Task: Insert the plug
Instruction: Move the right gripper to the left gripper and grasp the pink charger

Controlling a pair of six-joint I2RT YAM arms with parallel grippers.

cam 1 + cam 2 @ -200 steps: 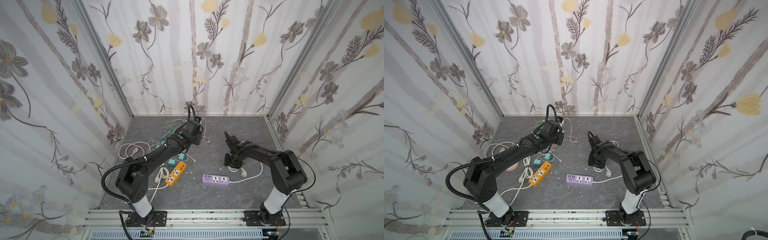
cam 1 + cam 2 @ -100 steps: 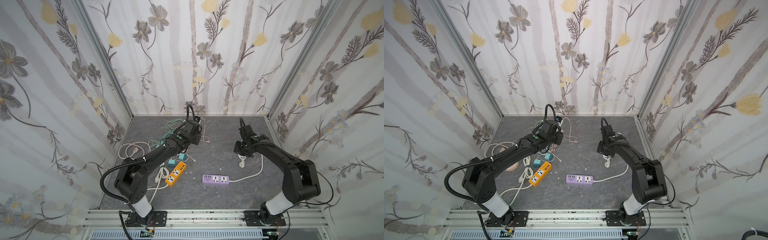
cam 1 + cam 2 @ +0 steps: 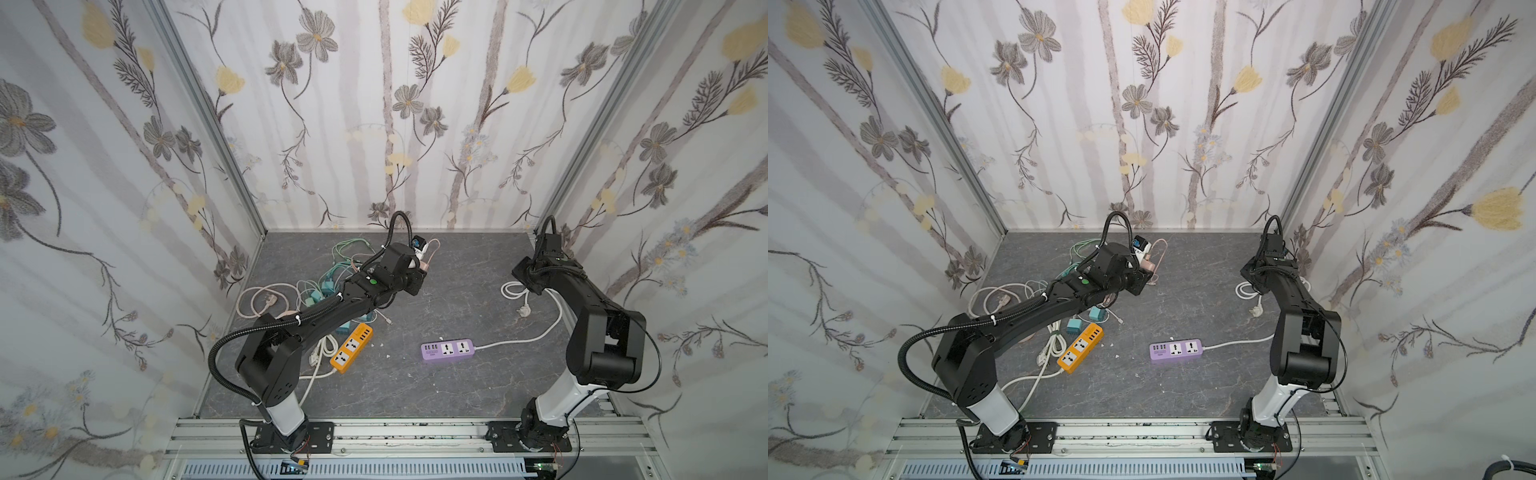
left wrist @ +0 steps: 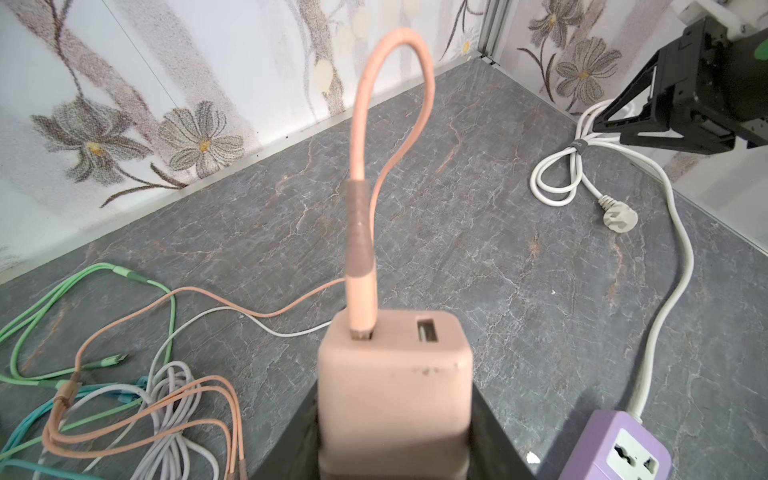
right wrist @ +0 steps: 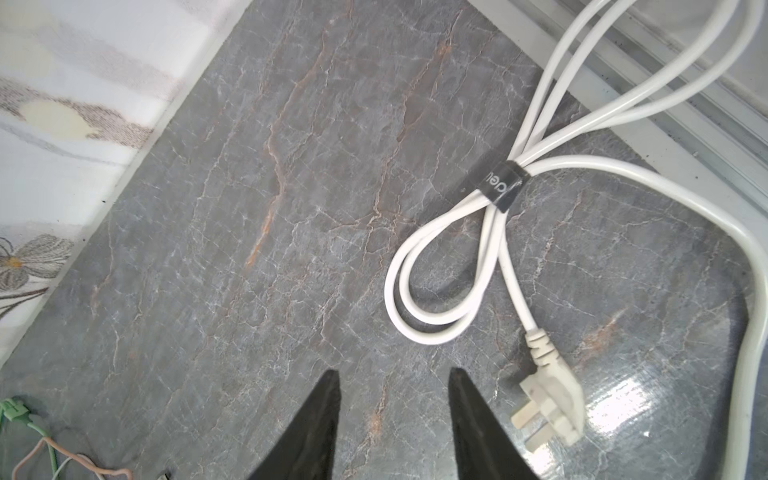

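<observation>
My left gripper (image 4: 395,415) is shut on a pink charger plug (image 4: 395,374) with a pink cable (image 4: 361,232) in one of its ports. It holds the charger above the floor near the back middle, shown in both top views (image 3: 424,262) (image 3: 1147,262). A purple power strip (image 3: 449,350) (image 3: 1176,351) (image 4: 623,453) lies flat at front centre, sockets up. Its white cord ends in a white plug (image 3: 524,311) (image 5: 548,403) lying on the floor. My right gripper (image 5: 393,374) (image 3: 519,272) hangs open and empty beside that plug, above the tied cord coil (image 5: 436,291).
An orange power strip (image 3: 351,348) lies at front left. Teal adapters (image 3: 1073,326) and a tangle of green, white and pink cables (image 4: 104,395) sit under the left arm. The flowered walls (image 3: 374,124) close in the grey floor on three sides.
The right arm swung from the middle to the back right corner, dragging the white cord and plug rightward, then its jaws opened and let go. The left arm barely moved.
</observation>
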